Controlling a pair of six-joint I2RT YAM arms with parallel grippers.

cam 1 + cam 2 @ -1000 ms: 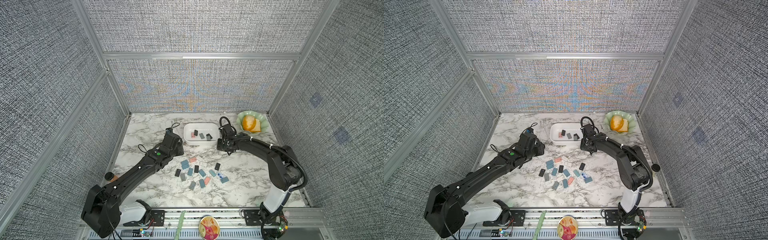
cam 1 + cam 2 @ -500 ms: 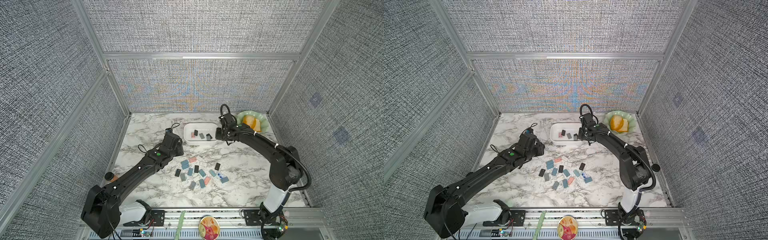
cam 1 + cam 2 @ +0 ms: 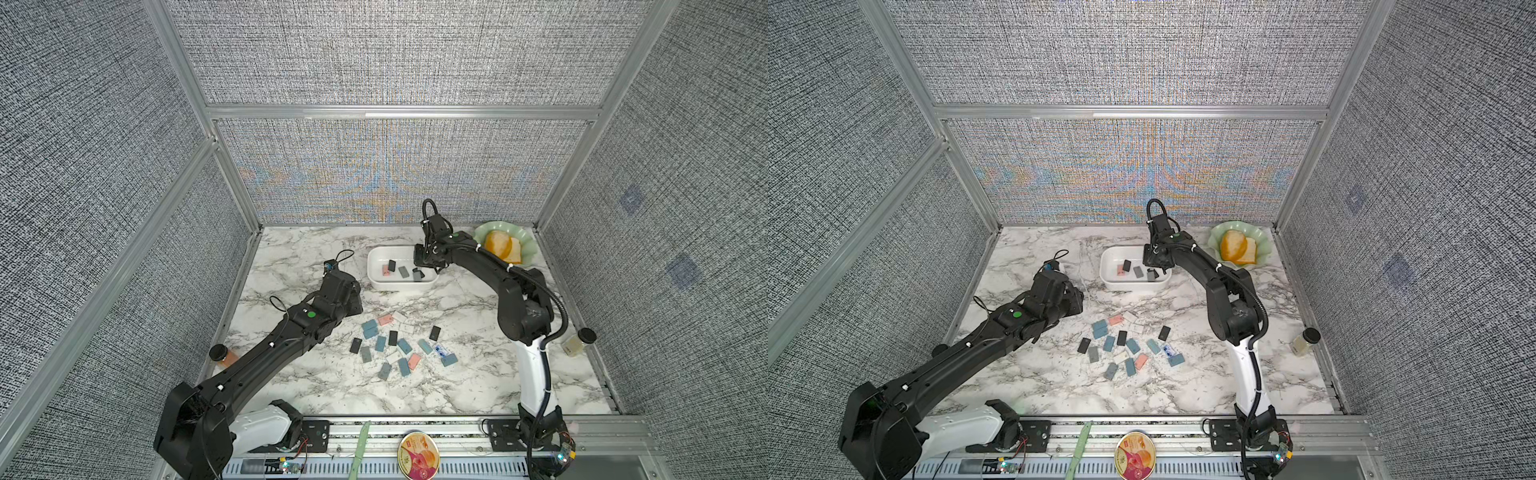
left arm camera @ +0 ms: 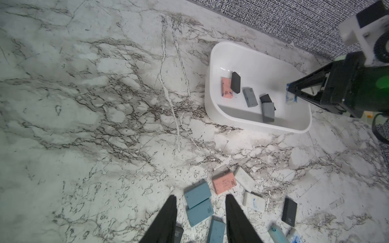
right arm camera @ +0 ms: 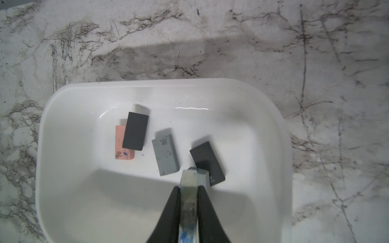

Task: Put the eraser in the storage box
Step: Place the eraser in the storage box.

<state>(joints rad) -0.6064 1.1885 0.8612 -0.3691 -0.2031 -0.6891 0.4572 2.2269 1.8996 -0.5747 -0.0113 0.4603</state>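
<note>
Eraser (image 5: 189,181): white w/ blue smears, pinched edge-on betw. R gripper (image 5: 188,187) fingers, over storage box (image 5: 69,189) interior, at box end nearest green dish (image 3: 484,230). Touching box floor or not: can't tell.
R gripper jaws: clamped tight on Eraser's flat sides.
In box: pink eraser (image 5: 121,147) w/ black eraser (image 5: 135,131) partly on top; grey 4B eraser (image 5: 166,154) just beside; second black eraser (image 5: 207,160) w/ grey eraser (image 4: 268,112) overlapping it, under the held one.
L gripper (image 4: 201,196): jaws part-open, gripping nothing; well apart from box, on its robot-base side.
Loose erasers (image 3: 392,337): blue, pink, white, black, grey scatter on marble tabletop (image 3: 316,257), same side of box, near L gripper.
Green dish: just past box's R-arm end, orange-yellow item in it.
</note>
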